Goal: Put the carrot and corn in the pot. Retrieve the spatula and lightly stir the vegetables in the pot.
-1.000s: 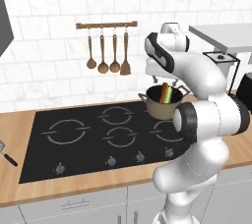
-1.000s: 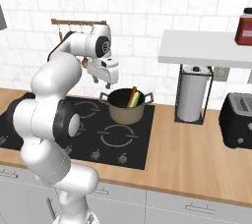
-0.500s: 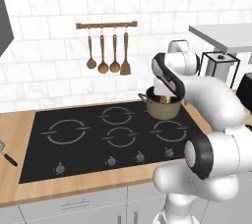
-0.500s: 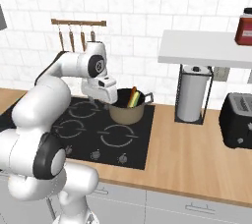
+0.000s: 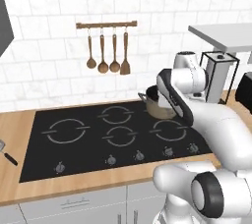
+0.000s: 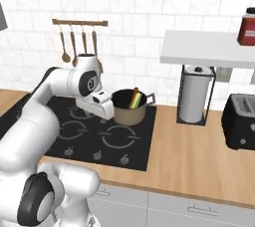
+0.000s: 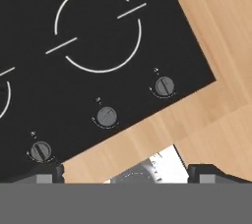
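Broadly, the black cooktop (image 6: 99, 136) lies on the wooden table (image 6: 199, 156). At the cooktop's back right burner stands the pot (image 6: 129, 113), holding the corn (image 6: 137, 100) and carrot (image 6: 133, 94), both leaning upright inside. The jaws hang spread and empty, fingertips (image 7: 47, 170) over the cooktop's front knobs. The spatula (image 5: 5, 152) lies on the table just off the cooktop's left edge.

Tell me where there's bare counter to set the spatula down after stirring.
Free: the wood counter between the cooktop's right edge and the paper towel holder, running forward to the front edge. Also the front strip below the knobs. Crowded: around the pot, with the arm beside it, and by the toaster.
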### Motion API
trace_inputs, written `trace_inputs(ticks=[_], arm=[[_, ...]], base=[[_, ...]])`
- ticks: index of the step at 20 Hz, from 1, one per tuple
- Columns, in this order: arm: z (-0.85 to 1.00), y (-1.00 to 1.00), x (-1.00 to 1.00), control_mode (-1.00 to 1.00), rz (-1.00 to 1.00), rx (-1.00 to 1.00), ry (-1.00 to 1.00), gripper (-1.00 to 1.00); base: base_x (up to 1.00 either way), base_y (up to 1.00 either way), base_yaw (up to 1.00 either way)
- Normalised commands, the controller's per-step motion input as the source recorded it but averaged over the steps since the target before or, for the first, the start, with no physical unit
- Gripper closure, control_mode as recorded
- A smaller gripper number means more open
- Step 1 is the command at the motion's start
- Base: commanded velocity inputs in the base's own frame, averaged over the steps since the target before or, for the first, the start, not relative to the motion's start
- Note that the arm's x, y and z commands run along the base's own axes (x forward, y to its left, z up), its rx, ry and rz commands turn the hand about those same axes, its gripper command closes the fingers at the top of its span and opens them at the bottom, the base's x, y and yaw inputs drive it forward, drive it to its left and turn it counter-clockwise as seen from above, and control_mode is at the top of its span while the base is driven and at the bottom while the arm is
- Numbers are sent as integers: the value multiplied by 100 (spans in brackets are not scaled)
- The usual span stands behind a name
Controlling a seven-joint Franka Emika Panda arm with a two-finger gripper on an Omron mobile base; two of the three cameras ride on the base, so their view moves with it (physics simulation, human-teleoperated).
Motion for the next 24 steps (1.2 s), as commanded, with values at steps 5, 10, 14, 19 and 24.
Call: trace_inputs(ticks=[5,10,14,19,24], arm=[[0,0,0,100,0,0,0,-100],[0,0,0,100,0,0,0,-100],[0,0,0,100,0,0,0,-100],[0,0,0,100,0,0,0,-100],[-1,42,23,-100,-4,-2,13,-100]], base=[[-61,72,0],[-6,100,2],[16,100,10],[26,100,7],[4,20,0]])
